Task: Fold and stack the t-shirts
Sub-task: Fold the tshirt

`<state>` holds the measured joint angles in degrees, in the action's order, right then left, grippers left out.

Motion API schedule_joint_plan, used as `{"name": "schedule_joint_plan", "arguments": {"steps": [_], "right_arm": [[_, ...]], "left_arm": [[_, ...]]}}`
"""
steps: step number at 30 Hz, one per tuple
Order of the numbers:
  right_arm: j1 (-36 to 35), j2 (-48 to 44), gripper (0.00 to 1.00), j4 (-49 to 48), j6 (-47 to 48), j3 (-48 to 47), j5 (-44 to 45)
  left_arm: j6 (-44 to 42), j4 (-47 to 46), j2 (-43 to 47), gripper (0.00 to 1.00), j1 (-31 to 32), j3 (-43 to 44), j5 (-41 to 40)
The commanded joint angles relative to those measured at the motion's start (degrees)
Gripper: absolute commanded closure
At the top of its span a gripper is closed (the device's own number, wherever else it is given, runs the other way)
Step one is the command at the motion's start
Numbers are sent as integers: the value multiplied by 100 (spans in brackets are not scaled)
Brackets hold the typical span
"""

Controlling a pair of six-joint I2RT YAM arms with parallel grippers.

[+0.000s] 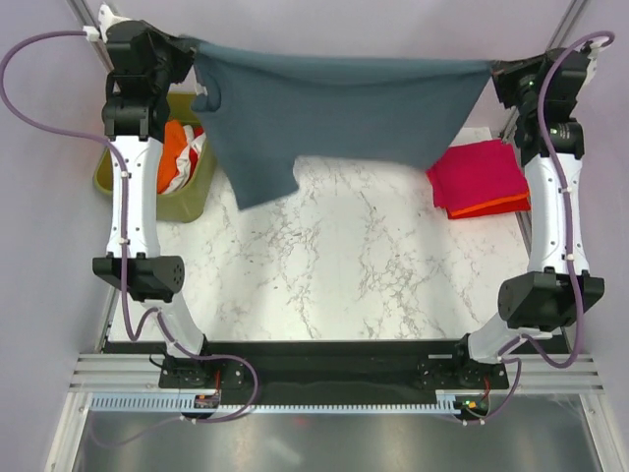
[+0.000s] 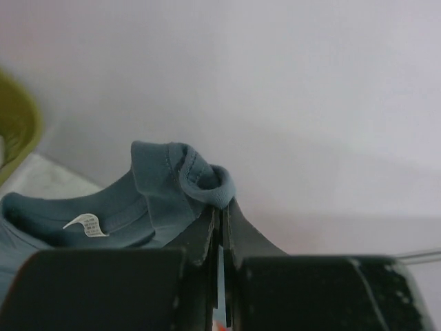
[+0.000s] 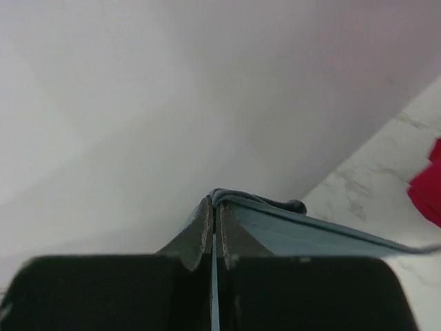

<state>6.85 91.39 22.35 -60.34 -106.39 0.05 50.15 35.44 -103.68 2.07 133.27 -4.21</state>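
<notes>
A slate blue-grey t-shirt hangs stretched in the air across the back of the table, held at both ends. My left gripper is shut on its left end; in the left wrist view the gripper pinches bunched cloth by the collar. At the right end my right gripper is shut on the shirt's edge, seen in the right wrist view at the gripper with the cloth running off to the right. A sleeve droops toward the tabletop. A folded magenta-pink t-shirt lies on an orange-red one at the back right.
An olive-green bin at the back left holds orange and white cloth. The marble table extends toward me below the hanging shirt. Grey walls close in behind and at both sides.
</notes>
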Motion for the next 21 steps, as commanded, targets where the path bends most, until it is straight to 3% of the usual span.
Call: {"name": "schedule_joint_plan", "arguments": {"steps": [1,4,7,10,12,14,21], "right_arm": [[272,438,100,-521,-347,-1023,-671],[308,826,100,-784,-453,-1139,-1102],[317,959,100,-1152,-462,-631,-1472],[317,846,100,-2443,-864,818,-2052],[317,819,100,-3057,-1023,1712,-2193],[317,827,100,-3184,-972,2112,-2211],[317,845,100,-3202,-401,3517,-2220]], "left_arm": [[538,-1000,-284,98,-198,893,367],[943,-2009,-443,98,-540,456,1017],[909,-2357,-452,98,-576,-300,1308],[751,-3102,-163,98,-576,-1546,1616],[759,-3953,66,98,-576,-2855,1677],[751,-4360,365,98,-567,-3995,1721],[645,-5134,919,98,-567,-6136,1853]]}}
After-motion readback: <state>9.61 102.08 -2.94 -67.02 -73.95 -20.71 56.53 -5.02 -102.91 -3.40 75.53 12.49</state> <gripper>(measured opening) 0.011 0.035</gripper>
